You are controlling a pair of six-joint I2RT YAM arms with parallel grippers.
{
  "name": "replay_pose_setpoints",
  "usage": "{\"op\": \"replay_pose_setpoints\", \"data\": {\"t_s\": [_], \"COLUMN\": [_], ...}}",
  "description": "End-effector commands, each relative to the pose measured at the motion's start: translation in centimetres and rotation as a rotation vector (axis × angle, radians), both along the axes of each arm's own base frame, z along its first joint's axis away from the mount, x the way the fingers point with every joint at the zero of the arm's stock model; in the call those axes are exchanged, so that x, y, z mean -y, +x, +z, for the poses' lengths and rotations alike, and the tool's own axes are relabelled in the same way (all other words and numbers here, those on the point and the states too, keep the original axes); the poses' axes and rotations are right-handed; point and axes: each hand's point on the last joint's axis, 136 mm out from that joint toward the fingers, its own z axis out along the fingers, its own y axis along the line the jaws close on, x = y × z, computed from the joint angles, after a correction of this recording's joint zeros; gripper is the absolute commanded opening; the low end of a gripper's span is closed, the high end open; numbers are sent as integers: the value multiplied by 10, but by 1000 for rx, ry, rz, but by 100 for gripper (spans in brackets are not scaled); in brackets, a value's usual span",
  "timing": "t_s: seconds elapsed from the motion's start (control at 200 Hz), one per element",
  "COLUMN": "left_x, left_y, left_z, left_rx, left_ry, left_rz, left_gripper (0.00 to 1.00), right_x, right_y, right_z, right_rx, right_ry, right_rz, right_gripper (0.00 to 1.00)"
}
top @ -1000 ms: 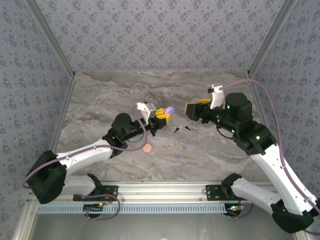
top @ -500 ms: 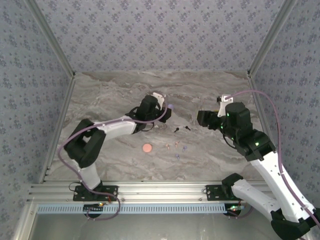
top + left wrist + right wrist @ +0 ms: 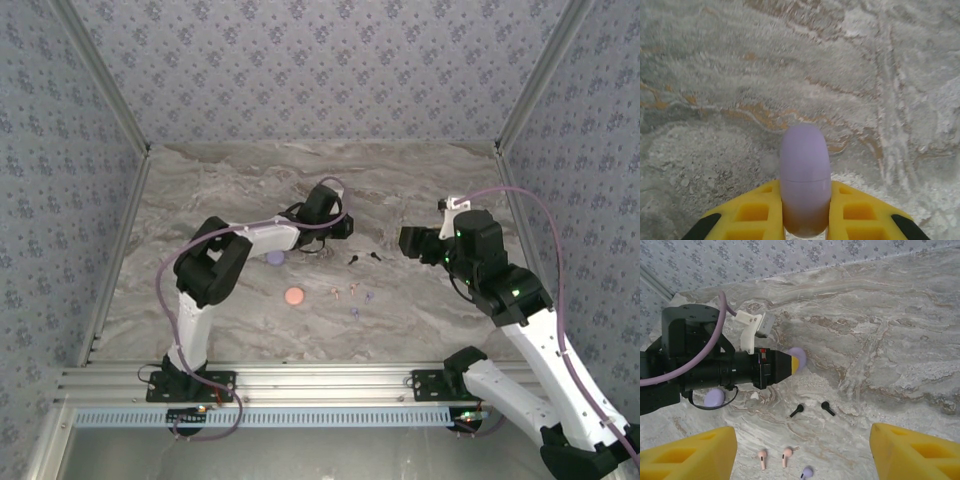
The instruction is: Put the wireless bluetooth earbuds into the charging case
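My left gripper (image 3: 805, 202) is shut on a lilac oval charging case (image 3: 805, 175) with its lid closed; the case stands out past the yellow fingers (image 3: 752, 215), low over the marble. From above, this gripper (image 3: 340, 226) sits at mid-table. Two black earbuds (image 3: 797, 411) (image 3: 828, 408) lie just in front of it, also seen from above (image 3: 354, 260). Nearer lie two pinkish earbuds (image 3: 762, 458) (image 3: 786, 456) and a lilac earbud (image 3: 807, 472). My right gripper (image 3: 802, 452) is open and empty, hovering to the right (image 3: 410, 242) of the buds.
A lilac round disc (image 3: 275, 258) lies under the left forearm, and an orange-pink disc (image 3: 294, 296) lies nearer the front. A second lilac bud (image 3: 355, 313) rests by the pink pair. Patterned walls enclose the marble table (image 3: 200, 200) on three sides.
The left arm has swung and stretched toward mid-table, carrying the lilac case slightly right. The lilac disc has come into view beneath it. The right gripper drew back to the right and lowered.
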Motion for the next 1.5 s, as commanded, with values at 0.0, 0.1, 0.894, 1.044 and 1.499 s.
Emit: {"op": "replay_pose_setpoints", "data": {"t_s": [0.0, 0.1, 0.894, 1.044, 1.499], "left_x": [3, 0, -107, -159, -307], "left_y": [3, 4, -21, -44, -85], "left_z": [-1, -5, 126, 144, 123], "left_rx": [-43, -48, 295, 381, 219], "left_ry": [-36, -33, 64, 128, -96], "left_rz": [20, 27, 165, 274, 610], "left_gripper": [9, 19, 73, 84, 99], "right_x": [5, 5, -7, -11, -100], "right_y": [-4, -4, 11, 25, 55], "right_z": [-7, -8, -14, -32, -79], "right_rx": [-18, -18, 12, 24, -53], "right_ry": [-25, -26, 30, 62, -263], "right_rz": [0, 1, 46, 41, 423], "right_gripper": [73, 73, 100, 100, 100]}}
